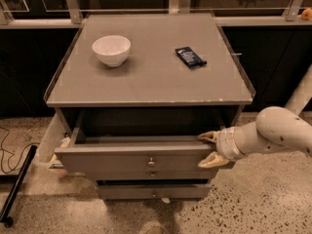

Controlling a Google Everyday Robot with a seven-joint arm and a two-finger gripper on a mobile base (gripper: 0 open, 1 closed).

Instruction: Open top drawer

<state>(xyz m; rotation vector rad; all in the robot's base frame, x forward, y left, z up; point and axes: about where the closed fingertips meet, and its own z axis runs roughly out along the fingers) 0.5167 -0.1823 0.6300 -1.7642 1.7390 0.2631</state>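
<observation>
The top drawer (107, 161) of the grey cabinet stands pulled out. Its flat front panel carries a small round metal knob (151, 161), and its dark inside shows behind the panel. My gripper (209, 149) is at the right end of the drawer's front panel. It comes in from the right on a white arm (273, 133). Its fingers stand apart, the upper fingertip (206, 136) at the panel's top edge and the lower one by the bottom edge. Two shorter drawers sit below, the lowest (146, 193) slightly out.
On the cabinet top (151, 77) stand a white bowl (111, 49) and a dark flat packet (190, 57). A black bar and cable (14, 189) lie on the speckled floor at left. Dark counters run behind.
</observation>
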